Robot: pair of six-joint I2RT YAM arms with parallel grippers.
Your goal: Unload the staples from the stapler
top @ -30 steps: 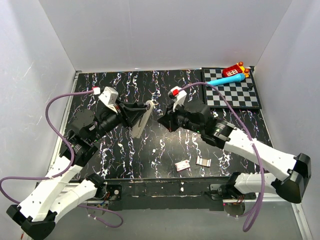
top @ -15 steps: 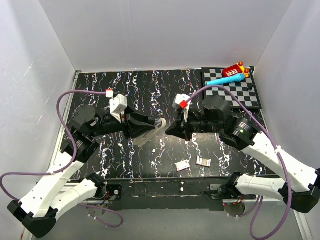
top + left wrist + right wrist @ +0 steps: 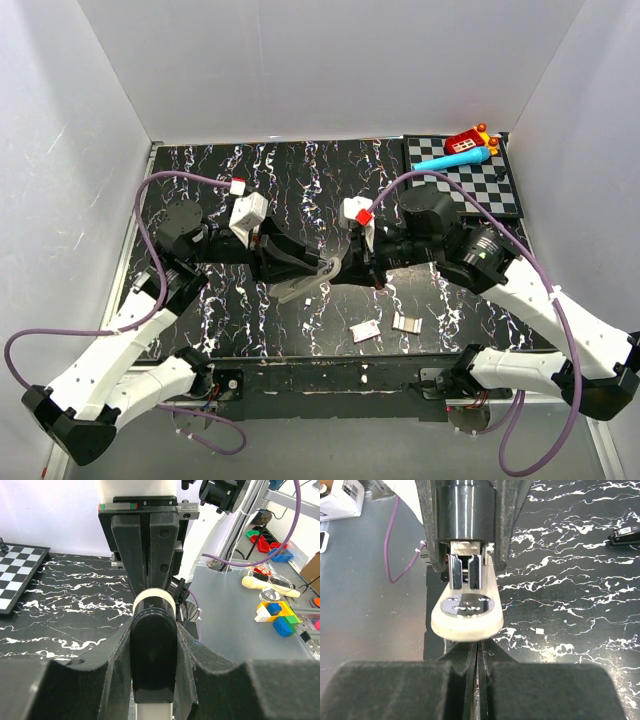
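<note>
The stapler (image 3: 312, 274) has a cream base, a black top and a chrome magazine. My left gripper (image 3: 296, 264) is shut on it around its middle and holds it above the table, its front end pointing right. In the left wrist view the black top (image 3: 153, 660) sits clamped between my fingers (image 3: 207, 675). My right gripper (image 3: 347, 268) is shut, and its tips meet the stapler's front end. In the right wrist view the round chrome anvil (image 3: 468, 603) lies just beyond my closed fingertips (image 3: 479, 652). A thin bright line shows in their seam; I cannot tell what it is.
Two small silver strips (image 3: 364, 331) (image 3: 407, 322) lie on the black marbled table near the front. A chessboard (image 3: 500, 195) at the back right carries a blue object (image 3: 455, 158) and a red toy (image 3: 465, 141). A small black object (image 3: 626, 534) lies on the table.
My left arm has swung the stapler from pointing away to lying level, pointing right. My right gripper has moved toward the front and come up against its front end.
</note>
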